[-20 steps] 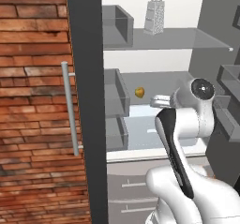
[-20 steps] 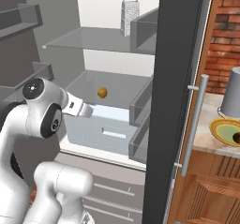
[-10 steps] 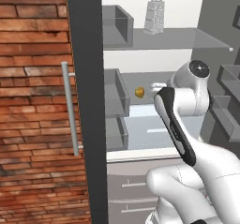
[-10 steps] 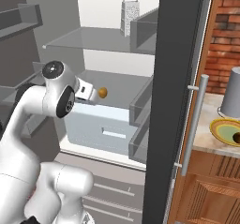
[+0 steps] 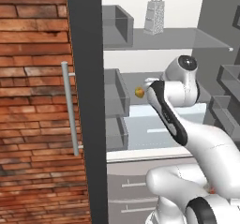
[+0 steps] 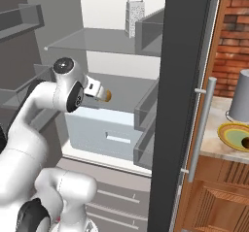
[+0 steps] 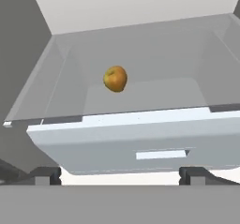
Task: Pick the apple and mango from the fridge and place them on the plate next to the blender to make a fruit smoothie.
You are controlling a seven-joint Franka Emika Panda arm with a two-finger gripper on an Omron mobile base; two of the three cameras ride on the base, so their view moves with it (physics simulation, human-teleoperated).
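Note:
The fridge (image 5: 85, 124) stands open, its dark door (image 6: 181, 80) between me and the counter. On its middle glass shelf lies one small round yellow-orange fruit with a green patch (image 7: 115, 78) (image 5: 139, 93) (image 6: 108, 95); I cannot tell whether it is the apple or the mango. My gripper (image 7: 121, 176) (image 6: 98, 92) is open and level with that shelf, just short of the fruit, with nothing between its fingers. The yellow plate (image 6: 229, 133) sits on the counter at the far right. The blender is partly in view.
A metal grater (image 5: 153, 13) stands on the upper shelf. A pale drawer (image 7: 140, 145) juts out below the fruit's shelf. Grey bins (image 5: 116, 93) line the fridge sides. The grey blender (image 6: 240, 96) stands behind the plate. A brick wall (image 5: 33, 101) is on the left.
The arm has swung up and forward into the fridge, bringing the open gripper close to the fruit on the middle shelf. The fruit has not moved.

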